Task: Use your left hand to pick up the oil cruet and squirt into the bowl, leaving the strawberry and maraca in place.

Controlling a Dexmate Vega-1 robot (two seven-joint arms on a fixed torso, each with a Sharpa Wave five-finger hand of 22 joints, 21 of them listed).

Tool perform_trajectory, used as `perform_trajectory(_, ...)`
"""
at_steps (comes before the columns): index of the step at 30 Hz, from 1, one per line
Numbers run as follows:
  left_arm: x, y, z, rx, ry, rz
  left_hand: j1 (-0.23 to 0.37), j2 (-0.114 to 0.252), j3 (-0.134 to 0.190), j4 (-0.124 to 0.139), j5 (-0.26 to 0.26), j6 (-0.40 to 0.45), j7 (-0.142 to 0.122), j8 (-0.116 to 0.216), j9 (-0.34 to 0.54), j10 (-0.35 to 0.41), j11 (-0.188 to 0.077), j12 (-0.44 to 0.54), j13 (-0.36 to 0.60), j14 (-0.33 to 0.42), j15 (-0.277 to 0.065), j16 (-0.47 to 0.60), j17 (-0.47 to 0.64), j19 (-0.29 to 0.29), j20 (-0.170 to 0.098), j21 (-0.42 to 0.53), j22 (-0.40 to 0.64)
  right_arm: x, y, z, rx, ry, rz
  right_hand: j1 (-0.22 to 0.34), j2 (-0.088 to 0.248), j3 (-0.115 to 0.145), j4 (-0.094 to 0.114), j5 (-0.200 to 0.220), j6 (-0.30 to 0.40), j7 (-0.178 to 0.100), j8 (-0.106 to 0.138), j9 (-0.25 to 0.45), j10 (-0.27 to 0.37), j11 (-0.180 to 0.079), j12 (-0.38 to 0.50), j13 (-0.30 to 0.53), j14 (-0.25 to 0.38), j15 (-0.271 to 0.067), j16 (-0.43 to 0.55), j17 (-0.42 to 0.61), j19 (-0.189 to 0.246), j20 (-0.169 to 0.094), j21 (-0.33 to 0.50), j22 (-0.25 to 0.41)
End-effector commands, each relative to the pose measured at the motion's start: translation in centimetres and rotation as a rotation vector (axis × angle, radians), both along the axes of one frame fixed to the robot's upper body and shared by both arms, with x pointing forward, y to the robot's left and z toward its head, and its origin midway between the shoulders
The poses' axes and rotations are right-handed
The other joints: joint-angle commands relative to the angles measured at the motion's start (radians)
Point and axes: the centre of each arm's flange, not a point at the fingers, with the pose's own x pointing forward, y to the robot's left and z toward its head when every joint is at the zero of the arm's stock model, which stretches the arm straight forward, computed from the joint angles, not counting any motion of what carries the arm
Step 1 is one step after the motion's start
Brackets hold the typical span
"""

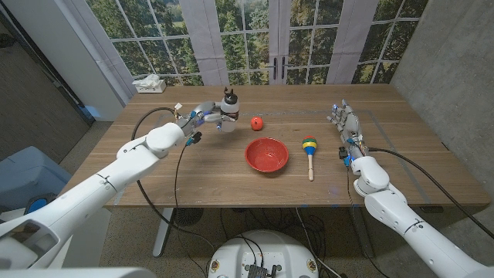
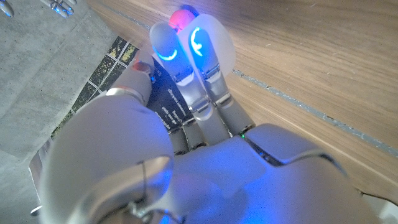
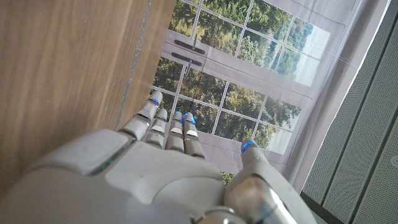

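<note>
Left hand [image 1: 207, 117] wrapped around the oil cruet [image 1: 229, 106] at the far left, just left of the strawberry [image 1: 256, 121]. Red bowl [image 1: 266, 155] nearer, maraca [image 1: 310, 150] to its right. Right hand [image 1: 345, 123] holding nothing, fingers extended, far right.

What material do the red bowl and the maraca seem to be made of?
Red bowl: probably plastic, smooth and slightly glossy, with an even red colour and a soft highlight inside.
Maraca: looks like wood; the handle is pale and unpainted, and the head is painted in coloured bands. Finer grain is too small to tell.
</note>
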Motion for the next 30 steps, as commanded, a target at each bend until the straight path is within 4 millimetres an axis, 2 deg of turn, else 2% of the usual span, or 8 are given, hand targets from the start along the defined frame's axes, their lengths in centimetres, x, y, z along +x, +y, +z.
perform_trajectory(1,-2.1,-0.9,2.2,0.18,-0.121,0.122,-0.015,0.029,0.14,0.128,-0.002,0.025,0.008,0.004,0.005,0.072,-0.072,-0.002,0.002,0.0,-0.004,0.006,0.0,-0.009,-0.075,0.007,0.002,-0.4,-0.1,-0.9,0.027,-0.015,0.001,-0.002,0.009,0.0,-0.003,0.001,0.007,-0.002,-0.004,0.002,0.009,0.001,0.0,0.004,0.005,-0.001,-0.002,0.002,0.009,0.003,-0.003,0.003)
perform_trajectory(13,-3.9,-1.8,3.3,0.334,-0.277,0.252,-0.02,0.028,0.149,0.126,-0.003,0.028,0.004,0.006,0.006,0.066,-0.074,-0.005,0.003,-0.001,-0.004,0.007,-0.002,-0.015,-0.076,0.012,0.001,-0.7,0.1,-1.2,0.036,-0.027,-0.003,-0.003,0.01,0.0,-0.006,0.001,0.008,-0.003,-0.004,0.002,0.01,0.003,0.0,0.004,0.006,-0.001,-0.003,0.001,0.011,0.003,-0.009,0.003)
perform_trajectory(30,-6.0,-3.5,3.6,0.549,-0.453,0.378,-0.029,0.026,0.161,0.124,-0.004,0.027,-0.001,0.007,0.008,0.057,-0.078,-0.007,0.003,-0.005,-0.005,0.006,-0.006,-0.026,-0.075,0.021,0.0,-1.1,0.4,-1.5,0.052,-0.041,-0.005,-0.003,0.012,0.0,-0.008,0.001,0.009,-0.003,-0.004,0.002,0.011,0.002,0.0,0.004,0.007,-0.002,-0.005,0.001,0.014,0.004,-0.015,0.003)
